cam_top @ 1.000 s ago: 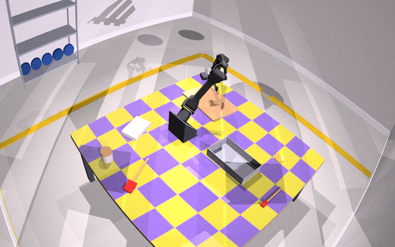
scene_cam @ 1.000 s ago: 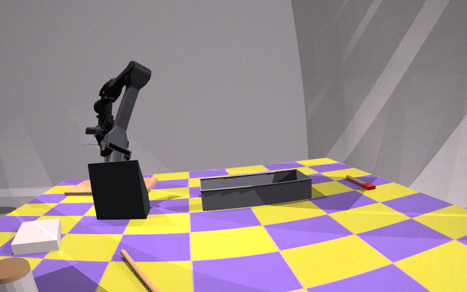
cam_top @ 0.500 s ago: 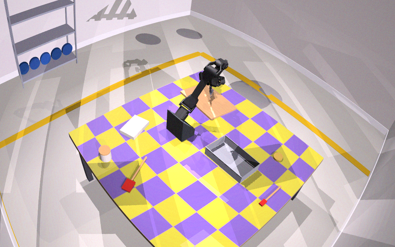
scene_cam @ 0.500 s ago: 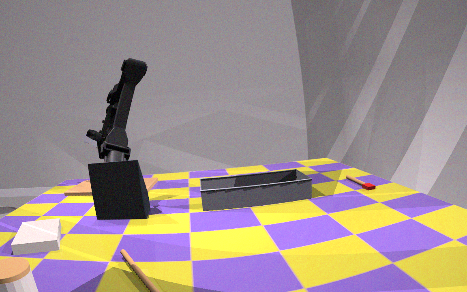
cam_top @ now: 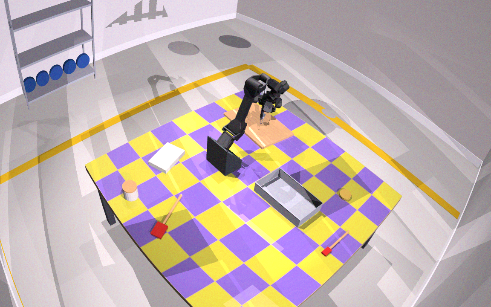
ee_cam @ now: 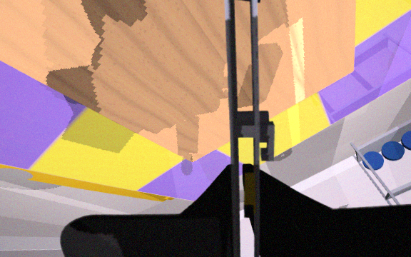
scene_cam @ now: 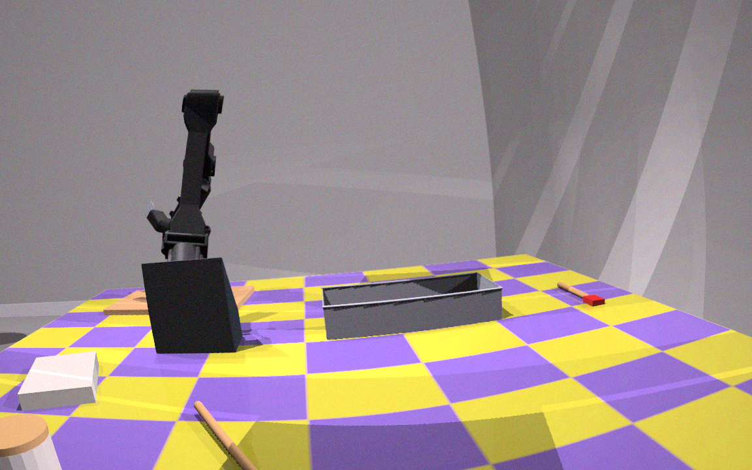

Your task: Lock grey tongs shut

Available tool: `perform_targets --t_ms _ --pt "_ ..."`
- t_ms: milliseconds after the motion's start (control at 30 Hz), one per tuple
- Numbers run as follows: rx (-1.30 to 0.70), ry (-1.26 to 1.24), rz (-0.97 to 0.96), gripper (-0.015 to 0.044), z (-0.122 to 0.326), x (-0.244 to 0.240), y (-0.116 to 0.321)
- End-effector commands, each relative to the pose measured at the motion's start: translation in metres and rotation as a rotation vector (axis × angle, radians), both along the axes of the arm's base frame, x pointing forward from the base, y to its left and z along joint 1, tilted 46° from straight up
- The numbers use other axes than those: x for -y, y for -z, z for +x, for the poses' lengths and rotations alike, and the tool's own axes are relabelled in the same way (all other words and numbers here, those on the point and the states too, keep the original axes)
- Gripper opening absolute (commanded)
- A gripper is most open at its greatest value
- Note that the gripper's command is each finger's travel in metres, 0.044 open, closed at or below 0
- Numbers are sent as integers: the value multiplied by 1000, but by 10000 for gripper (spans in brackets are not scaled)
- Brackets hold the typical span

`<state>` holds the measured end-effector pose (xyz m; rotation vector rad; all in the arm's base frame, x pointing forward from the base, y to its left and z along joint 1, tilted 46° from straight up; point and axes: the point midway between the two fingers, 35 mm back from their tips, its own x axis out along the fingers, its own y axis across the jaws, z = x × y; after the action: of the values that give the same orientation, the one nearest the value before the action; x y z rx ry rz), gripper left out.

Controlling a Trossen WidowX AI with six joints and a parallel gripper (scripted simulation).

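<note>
My gripper (cam_top: 267, 108) (ee_cam: 239, 172) is shut on the grey tongs (cam_top: 261, 119) (ee_cam: 232, 71) and holds them steeply above the wooden board (cam_top: 278, 133) (scene_cam: 244, 296) (ee_cam: 320, 36). The tongs' two arms run close together and nearly parallel, with a narrow gap, in the wrist view. One end points down towards the board in the top view; whether it touches is too small to tell. In the exterior view a pale piece shows above the dark gripper parts, and the arm hides most of the rest. The roasting tin (cam_top: 278, 207) (scene_cam: 414, 315) holds nothing. The lock itself cannot be seen.
The arm's black base (cam_top: 220, 156) (scene_cam: 192, 309) stands between the board and a white block (cam_top: 166, 156) (scene_cam: 58, 376). A lidded jar (cam_top: 129, 190), two red-headed tools (cam_top: 159, 230) (cam_top: 326, 251) and a small round disc (cam_top: 345, 194) are also on the checkered table.
</note>
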<state>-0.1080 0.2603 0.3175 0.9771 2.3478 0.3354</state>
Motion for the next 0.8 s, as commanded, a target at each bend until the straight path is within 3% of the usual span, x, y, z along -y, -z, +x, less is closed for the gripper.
perform_targets --t_ms 0,767 --pt "-49 -55 70 -150 4 2 -4" --pt "-128 -340 428 -150 30 39 -7"
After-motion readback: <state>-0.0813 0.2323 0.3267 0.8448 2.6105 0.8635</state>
